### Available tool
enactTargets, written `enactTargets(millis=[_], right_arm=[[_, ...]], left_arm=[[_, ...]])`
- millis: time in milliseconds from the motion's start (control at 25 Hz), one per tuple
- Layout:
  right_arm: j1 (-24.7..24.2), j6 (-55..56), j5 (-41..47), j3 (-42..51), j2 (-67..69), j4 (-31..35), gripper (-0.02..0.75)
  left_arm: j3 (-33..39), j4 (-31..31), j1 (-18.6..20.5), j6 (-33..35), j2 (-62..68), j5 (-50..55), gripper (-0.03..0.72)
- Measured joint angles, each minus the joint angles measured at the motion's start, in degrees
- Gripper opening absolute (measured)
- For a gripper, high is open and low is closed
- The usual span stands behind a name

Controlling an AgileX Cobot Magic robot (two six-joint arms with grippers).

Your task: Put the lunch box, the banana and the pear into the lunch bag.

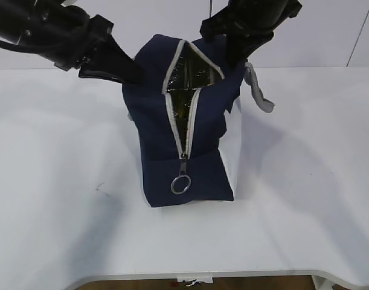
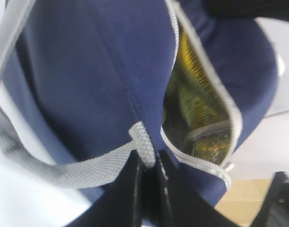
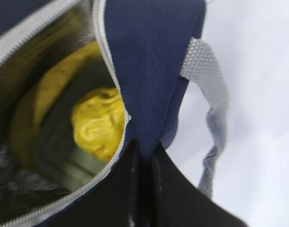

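1 lunch bag stood upright on the white table, its zipper opening running top to bottom. The left gripper had its jaws pressed together on the navy fabric by 1 grey handle. The right gripper pinched the opposite rim. Just inside those right jaws sat 1 pear, with 1 banana curving around behind it and the green lunch box lid beneath. No writing was readable.

A plain white table stands before a white wall.
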Motion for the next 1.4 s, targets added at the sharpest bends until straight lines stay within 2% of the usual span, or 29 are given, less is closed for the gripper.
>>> enactTargets(millis=[200,400,800,920,1040,1160,1400], right_arm=[[0.0,0.9,0.0,0.4,0.0,-0.1,0.000],[0.0,1.2,-0.2,0.5,0.0,0.0,0.000],[0.0,1.6,-1.5,0.5,1.5,7.7,0.015],[0.0,3.2,-2.1,0.5,1.9,8.5,0.095],[0.0,4.2,-2.1,0.1,2.0,8.7,0.255],[0.0,4.2,-1.7,-1.0,2.0,8.7,0.367],[0.0,4.2,-1.6,-3.4,1.6,8.4,0.402]], left_arm=[[0.0,-6.9,-1.4,5.8,1.7,-2.4,0.005],[0.0,-11.8,-2.8,7.7,3.2,-6.6,0.004],[0.0,-12.6,-3.2,7.7,5.0,-7.7,0.007],[0.0,-12.6,-3.2,7.7,5.0,-7.7,0.026],[0.0,-12.6,-3.2,7.7,5.0,-7.6,0.087],[0.0,-13.0,-3.2,7.8,5.0,-7.0,0.162],[0.0,-13.3,0.0,8.0,3.8,-3.9,0.235]])
